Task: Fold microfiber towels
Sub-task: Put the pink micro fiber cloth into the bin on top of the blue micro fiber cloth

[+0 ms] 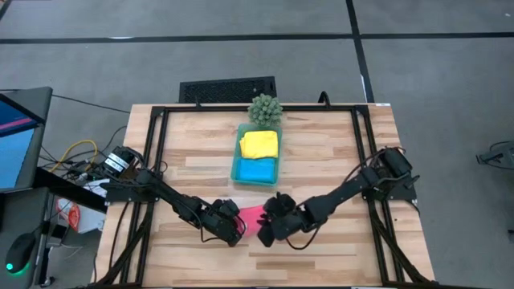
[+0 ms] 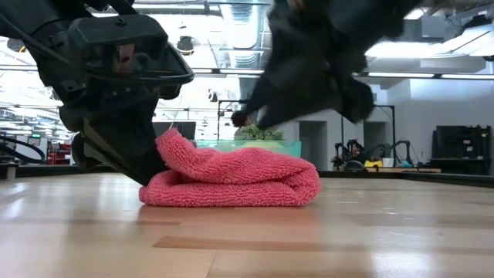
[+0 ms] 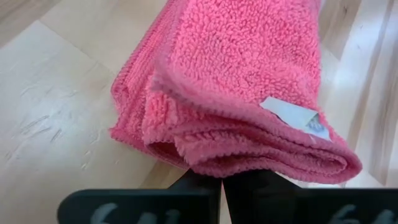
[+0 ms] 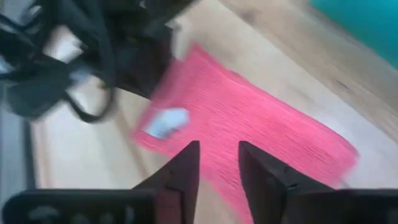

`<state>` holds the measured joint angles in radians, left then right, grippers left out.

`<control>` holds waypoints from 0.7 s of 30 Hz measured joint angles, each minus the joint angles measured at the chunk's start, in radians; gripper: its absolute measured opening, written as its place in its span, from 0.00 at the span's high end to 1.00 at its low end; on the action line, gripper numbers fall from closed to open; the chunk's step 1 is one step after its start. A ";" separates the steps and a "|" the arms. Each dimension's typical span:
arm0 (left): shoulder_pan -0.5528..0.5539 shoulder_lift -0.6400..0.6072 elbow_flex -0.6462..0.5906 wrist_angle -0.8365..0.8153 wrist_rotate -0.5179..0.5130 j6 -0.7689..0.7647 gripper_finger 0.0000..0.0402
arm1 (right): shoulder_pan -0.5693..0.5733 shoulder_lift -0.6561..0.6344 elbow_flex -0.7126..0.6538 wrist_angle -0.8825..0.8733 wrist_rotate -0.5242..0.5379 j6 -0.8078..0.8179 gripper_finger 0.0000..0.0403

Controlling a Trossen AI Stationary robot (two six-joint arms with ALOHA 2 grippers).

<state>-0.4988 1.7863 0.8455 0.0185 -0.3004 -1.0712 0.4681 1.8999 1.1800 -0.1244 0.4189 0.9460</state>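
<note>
A hot pink microfiber towel [image 1: 252,217] lies folded in several layers on the wooden table [image 1: 321,160], near its front edge, between my two grippers. My left gripper [image 3: 221,182] is shut at the towel's left end, which rides up against it [image 2: 174,145]. My right gripper [image 4: 219,163] hovers open above the towel's right part, fingers slanting down, nothing between them. A small white label [image 3: 292,115] sits on the towel's top layer. A yellow towel [image 1: 259,144] and a blue towel [image 1: 257,169] lie folded in the teal tray [image 1: 236,164]. My left gripper is shut on the pink towel's left end, at the folded edge [image 3: 205,163]. The bundle covers the fingertips, so I cannot tell how many layers they hold. The fingers come slanting down from the table's left. That end is raised a little; the rest [image 2: 247,185] lies on the table.
The teal tray stands at the table's far middle, with a spiky green plant [image 1: 265,108] just behind it. Black rails [image 1: 161,160] run along the table's left and right sides. Bare wood lies on both sides of the tray and to the right of the towel.
</note>
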 joint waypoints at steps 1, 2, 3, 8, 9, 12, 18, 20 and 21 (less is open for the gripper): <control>0.000 0.000 0.000 0.000 0.000 -0.002 1.00 | 0.004 0.000 -0.016 0.004 0.013 0.014 0.68; 0.000 0.000 0.000 0.000 0.000 -0.004 1.00 | 0.006 0.000 -0.033 0.005 0.024 0.028 0.70; 0.000 0.000 0.000 0.000 0.000 -0.009 1.00 | 0.007 0.002 -0.047 0.005 0.031 0.041 0.72; 0.002 0.000 0.001 0.007 0.003 -0.015 1.00 | -0.008 0.043 -0.064 0.012 0.027 0.048 0.81; 0.004 0.000 0.005 0.002 0.013 -0.015 1.00 | -0.009 0.052 -0.064 0.025 0.028 0.047 0.82; 0.012 -0.017 0.018 -0.012 0.070 0.004 1.00 | -0.015 0.073 -0.064 0.031 0.017 0.048 0.84; 0.029 -0.122 0.051 -0.223 0.197 0.001 1.00 | -0.020 0.082 -0.065 0.057 0.014 0.030 0.85; 0.029 -0.177 0.067 -0.347 0.199 -0.020 1.00 | -0.021 0.080 -0.062 0.067 0.012 0.026 0.85; 0.029 -0.201 0.074 -0.382 0.189 -0.041 1.00 | -0.021 0.082 -0.062 0.065 0.011 0.025 0.85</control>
<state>-0.4694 1.5853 0.9191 -0.3636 -0.1117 -1.1117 0.4469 1.9815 1.1179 -0.0599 0.4295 0.9712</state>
